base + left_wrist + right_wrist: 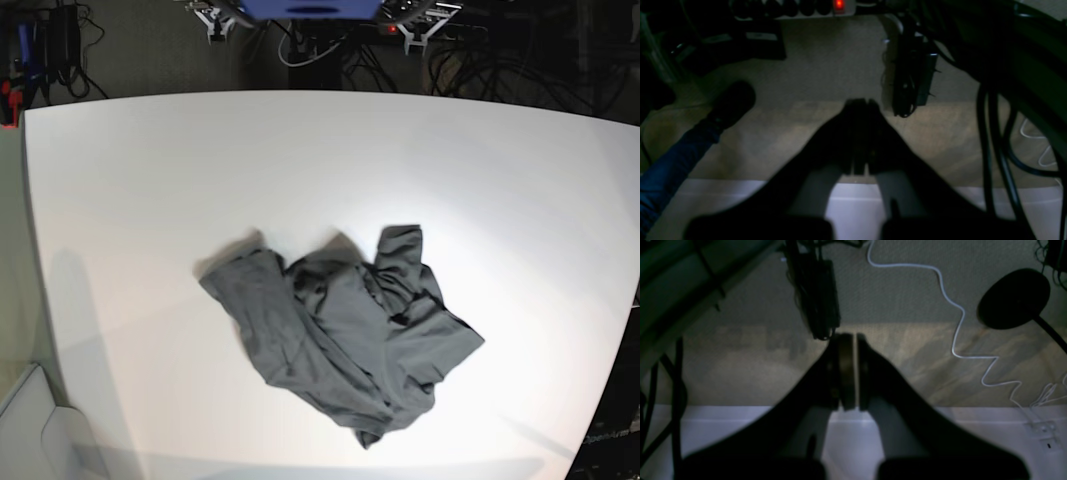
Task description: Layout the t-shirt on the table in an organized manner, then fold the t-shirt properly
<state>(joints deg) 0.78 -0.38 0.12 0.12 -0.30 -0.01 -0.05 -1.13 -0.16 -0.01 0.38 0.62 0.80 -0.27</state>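
The t-shirt [345, 335] lies crumpled in a loose heap on the table [150, 170], towards its near edge, thin charcoal cloth bunched into soft ridges with one sleeve poking up at the far side. Nothing is laid out yet (the spreading step has not begun); a next move would need an arm brought to a hem or shoulder. Beyond the table's far edge, the left gripper [861, 102] and right gripper [848, 337] hang over carpet, both clenched and empty.
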